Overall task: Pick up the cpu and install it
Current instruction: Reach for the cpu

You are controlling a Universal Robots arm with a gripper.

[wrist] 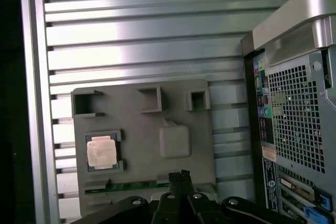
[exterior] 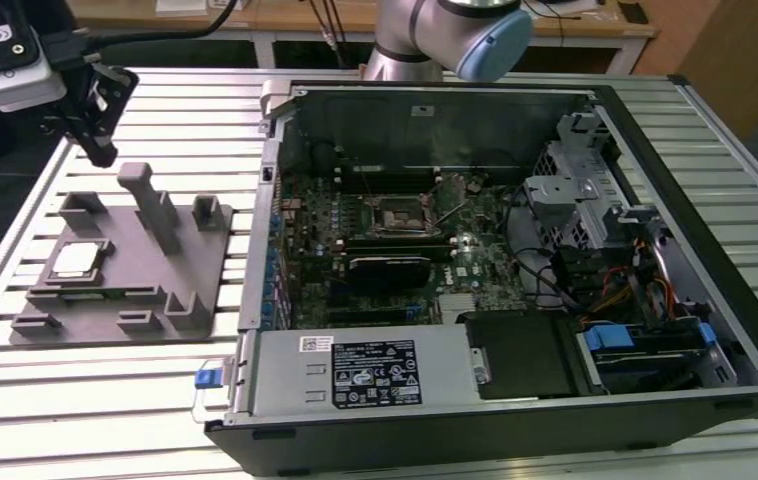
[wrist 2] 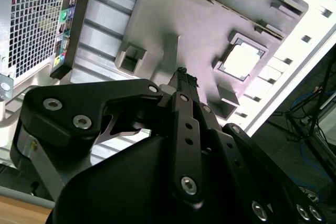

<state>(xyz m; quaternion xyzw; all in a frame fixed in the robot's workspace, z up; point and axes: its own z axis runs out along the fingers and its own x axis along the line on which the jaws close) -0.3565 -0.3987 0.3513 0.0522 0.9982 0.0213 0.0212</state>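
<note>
The cpu [exterior: 75, 262] is a small square chip with a silvery top, lying flat in a recess of the grey fixture [exterior: 152, 300] on the exterior view's left. Both wrist views show the cpu [wrist: 101, 152] [wrist 2: 242, 60] in its recess. My gripper [exterior: 102, 155] hangs in the air above the fixture's far end, well above the chip and apart from it. Its black fingers meet at the tip in both wrist views, gripper [wrist: 181, 174] [wrist 2: 181, 75], with nothing between them. The motherboard socket [exterior: 390, 218] sits inside the open computer case [exterior: 699, 250].
The fixture carries upright grey posts [exterior: 152, 205] and small brackets near the chip. The case's wall [exterior: 268, 180] rises just beside the fixture, and its rear panel with ports [wrist: 273, 124] shows in the first wrist view. Everything rests on a slatted metal table [exterior: 86, 400].
</note>
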